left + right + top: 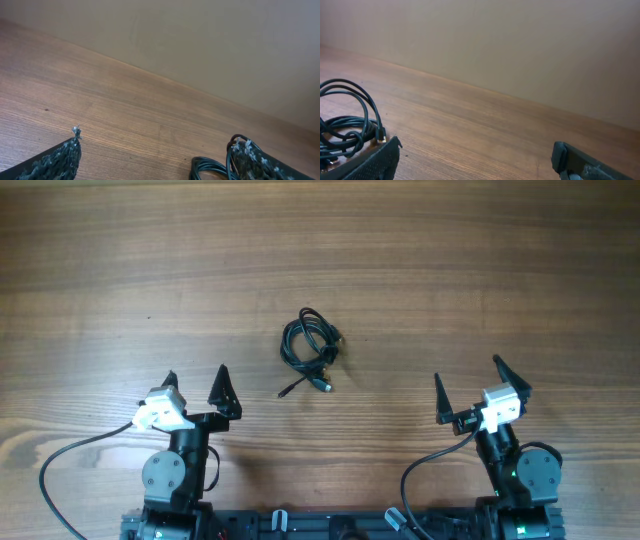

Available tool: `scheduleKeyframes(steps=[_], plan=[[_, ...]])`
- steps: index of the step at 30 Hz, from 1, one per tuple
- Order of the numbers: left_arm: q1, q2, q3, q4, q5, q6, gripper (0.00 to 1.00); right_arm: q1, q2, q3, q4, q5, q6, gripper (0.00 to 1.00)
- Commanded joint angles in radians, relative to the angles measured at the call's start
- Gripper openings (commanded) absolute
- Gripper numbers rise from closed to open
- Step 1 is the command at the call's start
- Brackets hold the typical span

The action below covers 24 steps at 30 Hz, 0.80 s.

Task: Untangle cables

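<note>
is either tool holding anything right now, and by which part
Nothing is held. The left tool and right tool stand open and empty, apart from the coiled bundle of thin black cables lying on the wooden table.

black and grey throughout, with a white blocky housing (pixel 162 412) behind the left gripper (pixel 196 372) and a matching one behind the right gripper (pixel 467 369). black pointed fingers (pixel 224 392), triangular from overhead – close up, coarse and pitted on the pads (pixel 59 161), flecked pale at the tips. round grey joint discs (pixel 165 473) on both arms. a thick black wire (pixel 60 455) looping out from each white block. tiny green lights (pixel 514 473) on the right arm – more on the black base rail (pixel 340 525).
</note>
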Motion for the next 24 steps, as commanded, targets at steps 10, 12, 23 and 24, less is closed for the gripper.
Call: scheduleKeyframes(steps=[10,12,23,24], plan=[[0.007,-0.005,-0.002,0.0,-0.006,0.019,1.0,0.005,-0.008,-0.001,0.002,0.013,-0.002,1.0],[0.007,-0.005,-0.002,0.017,-0.006,0.019,1.0,0.005,-0.008,-0.001,0.002,0.013,-0.002,1.0],[0.008,-0.005,-0.002,0.221,-0.06,0.019,1.0,0.005,-0.008,-0.001,0.002,0.013,-0.002,1.0],[0.008,-0.005,-0.002,0.249,-0.059,0.019,1.0,0.005,-0.008,-0.001,0.002,0.013,-0.002,1.0]])
